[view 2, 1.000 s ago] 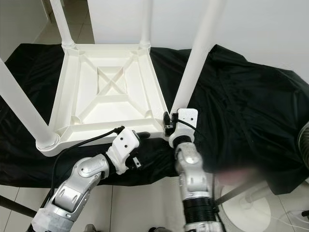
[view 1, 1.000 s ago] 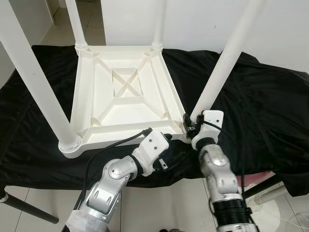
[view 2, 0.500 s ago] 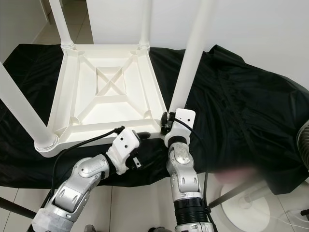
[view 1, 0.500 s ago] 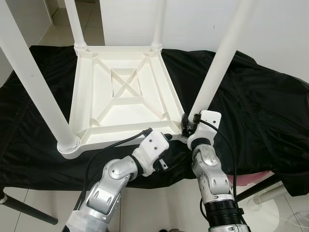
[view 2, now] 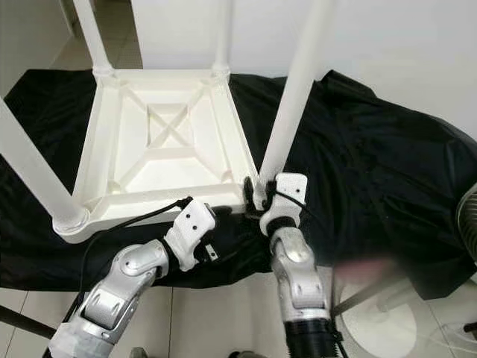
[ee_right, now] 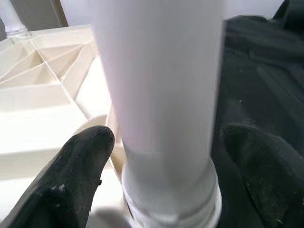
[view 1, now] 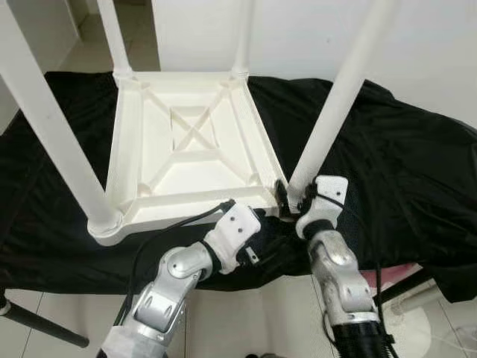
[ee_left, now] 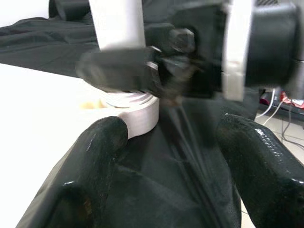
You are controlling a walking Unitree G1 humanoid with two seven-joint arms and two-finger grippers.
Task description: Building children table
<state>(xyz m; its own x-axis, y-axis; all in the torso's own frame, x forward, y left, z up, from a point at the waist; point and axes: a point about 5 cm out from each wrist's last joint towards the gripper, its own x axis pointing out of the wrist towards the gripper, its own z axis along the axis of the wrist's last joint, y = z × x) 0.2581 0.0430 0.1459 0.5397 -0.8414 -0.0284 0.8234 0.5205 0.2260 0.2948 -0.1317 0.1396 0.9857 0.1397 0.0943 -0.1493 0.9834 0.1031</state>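
R gripper (ee_right: 156, 156) | fingers (ee_right: 71, 180) straddle white leg (ee_right: 161, 95) | tabletop underside (ee_right: 42, 95)

A home room: tiled floor (view 1: 59, 313), white walls (view 1: 298, 37).

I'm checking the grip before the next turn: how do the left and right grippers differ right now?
The right gripper straddles the base of the near-right table leg, a finger on each side; the left gripper is open on nothing, over the black cloth. The right sits at the tabletop corner, the left just short of its near edge. Both are low at the table's near side.
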